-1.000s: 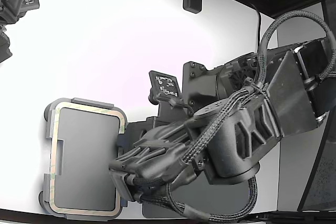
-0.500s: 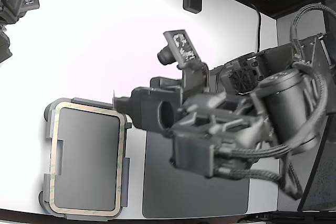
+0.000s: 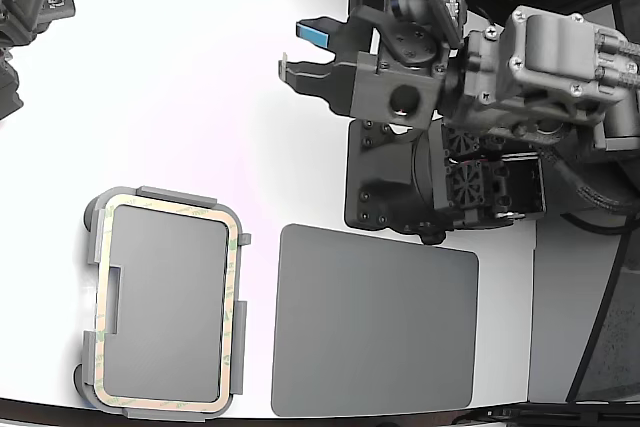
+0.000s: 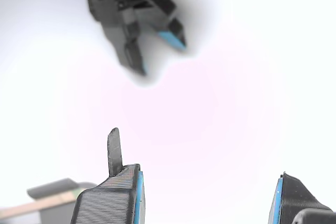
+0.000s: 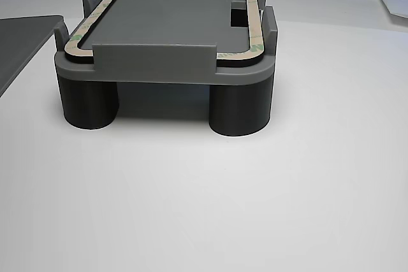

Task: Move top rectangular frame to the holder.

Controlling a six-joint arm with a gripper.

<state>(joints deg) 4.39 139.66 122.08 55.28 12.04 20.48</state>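
Frame (image 3: pixel 166 305) lies seated inside the holder (image 3: pixel 92 247) near the tabletop's (image 3: pixel 170 87) lower-left corner in the exterior view, while the tool (image 3: pixel 288 50) hangs apart and empty toward the far edge; any knock could unseat one corner.

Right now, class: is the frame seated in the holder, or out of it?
In. The frame lies flat on the holder, inside its raised tabs; the other view shows it level too. The gripper is open, well away.

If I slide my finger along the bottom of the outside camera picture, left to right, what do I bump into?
Light grey plastic holder tray with the pale beige rectangular frame lying in it → dark grey flat pad.
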